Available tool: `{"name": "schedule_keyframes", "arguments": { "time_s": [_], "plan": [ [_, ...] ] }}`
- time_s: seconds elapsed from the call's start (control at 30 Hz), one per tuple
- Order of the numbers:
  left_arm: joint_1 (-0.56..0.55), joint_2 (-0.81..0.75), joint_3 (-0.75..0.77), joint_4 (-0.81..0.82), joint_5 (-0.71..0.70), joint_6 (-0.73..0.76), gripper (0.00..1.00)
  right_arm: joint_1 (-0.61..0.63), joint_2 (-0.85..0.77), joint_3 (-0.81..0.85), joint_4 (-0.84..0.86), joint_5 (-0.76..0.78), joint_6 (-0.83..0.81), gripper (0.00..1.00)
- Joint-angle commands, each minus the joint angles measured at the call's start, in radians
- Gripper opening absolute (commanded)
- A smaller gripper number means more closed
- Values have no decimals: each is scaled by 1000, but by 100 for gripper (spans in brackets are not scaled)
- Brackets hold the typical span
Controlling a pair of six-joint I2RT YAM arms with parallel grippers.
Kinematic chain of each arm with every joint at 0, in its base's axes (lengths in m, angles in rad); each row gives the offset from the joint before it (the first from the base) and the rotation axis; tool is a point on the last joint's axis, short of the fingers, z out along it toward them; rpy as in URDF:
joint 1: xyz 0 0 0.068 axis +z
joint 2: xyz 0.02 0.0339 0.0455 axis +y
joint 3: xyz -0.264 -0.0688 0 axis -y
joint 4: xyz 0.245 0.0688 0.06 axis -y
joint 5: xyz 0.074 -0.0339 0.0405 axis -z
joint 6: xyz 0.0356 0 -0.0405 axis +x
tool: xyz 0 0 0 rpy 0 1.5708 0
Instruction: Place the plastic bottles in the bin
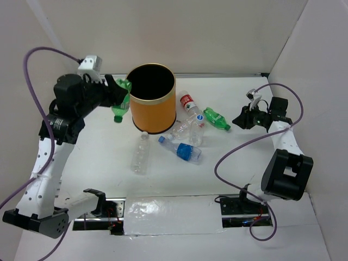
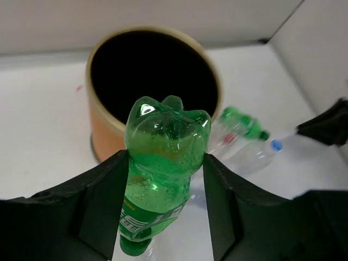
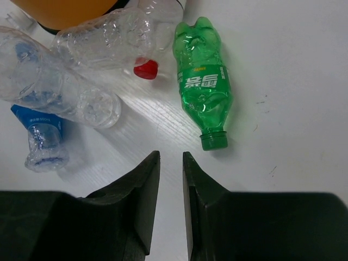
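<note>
Clerk: Item one, held green bottle (image 2: 163, 163). It is clamped at mid-body between the left fingers (image 2: 111, 185), base up and cap down, off the desk (image 1: 98, 157).

Checker: Position against the bin (image 1: 155, 111)?

Clerk: In the overhead view it sits just beside the left rim, at about rim height and outside the opening. In the left wrist view the black mouth lies straight ahead, beyond the bottle's base. The bin is orange with a gold rim, and stands upright at the back middle of the desk.

Checker: Step in hand?

Clerk: Carrying, by my judgement. The bottle is lifted but not yet over the opening. The next move calls for a short travel rightward until the bottle clears the rim. After that the fingers part, so that it drops inside and does not catch the edge.

Checker: Remaining stock?

Clerk: Six bottles lie on the desk.
- A second green bottle (image 3: 204, 87) lies to the right of the bin, with its cap toward the right arm.
- A clear bottle with a red label (image 1: 187, 103) lies against the bin's right side.
- A clear bottle with a blue label (image 1: 185, 150) lies in front.
- A crumpled clear bottle (image 1: 194, 130) and another clear one lie between those two.
- A plain clear bottle (image 1: 141, 153) lies to the front left.

Checker: Right fingers (image 3: 149, 185)?

Clerk: They are drawn almost together, with only a thin slit between them, and hold nothing. They hover near the second green bottle without touching it.
</note>
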Motion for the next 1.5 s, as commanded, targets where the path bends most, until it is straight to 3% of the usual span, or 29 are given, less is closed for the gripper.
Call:
{"name": "schedule_keyframes", "arguments": {
  "time_s": [0.0, 0.17, 0.2, 0.23, 0.33, 0.37, 0.5, 0.53, 0.57, 0.6, 0.63, 0.67, 0.83, 0.9, 1.07, 1.27, 1.37, 1.4, 1.47],
  "plan": [
    [-3, 71, 137, 162, 198, -73, 0, -7, 18, 56, -18, -31, -10, 31],
    [-3, 241, 199, 442, 206, -211, 0, -7, 27, 56, -18, -22, -30, 35],
    [-3, 263, 199, 482, 206, -260, 0, -7, 36, 65, -18, -11, -30, 41],
    [-3, 286, 210, 553, 196, -273, 0, -7, 36, 65, -18, -11, -30, 54],
    [-3, 377, 224, 596, 132, -304, 0, -7, 65, 91, -18, 0, -30, 70],
    [-15, 397, 237, 611, 118, -304, 0, -7, 81, 91, -18, 0, -42, 79],
    [-37, 513, 299, 503, 29, -255, 2, -7, 125, 100, 20, -40, -131, 97],
    [-46, 528, 310, 486, 17, -232, 12, -7, 139, 111, 20, -57, -166, 99],
    [-46, 538, 310, 477, 17, -222, 30, 3, 159, 138, 7, -57, -204, 99],
    [-46, 547, 299, 467, 6, -222, 56, 21, 206, 160, -44, -57, -244, 100],
    [-46, 547, 299, 467, 6, -213, 87, 33, 232, 187, -81, -57, -354, 100],
    [-46, 547, 299, 467, 6, -201, 98, 64, 260, 239, -110, -48, -390, 100],
    [-78, 478, 417, 333, -49, -118, 100, 150, 406, 347, -96, 41, -432, 100],
    [-110, 412, 383, 257, -75, -72, 100, 200, 455, 417, -110, 90, -441, 100],
    [-158, 118, 82, 150, -150, -40, 100, 246, 590, 502, -136, 130, -441, 100],
    [-226, -148, -342, 46, -184, -167, 100, 282, 651, 481, -136, 181, -441, 95],
    [-269, -177, -485, 36, -193, -238, 100, 291, 651, 468, -136, 194, -430, 79],
    [-282, -168, -509, 36, -193, -261, 100, 291, 651, 468, -150, 204, -430, 61],
    [-336, -139, -564, 36, -209, -282, 100, 291, 638, 477, -194, 204, -430, 38]
  ]
}}
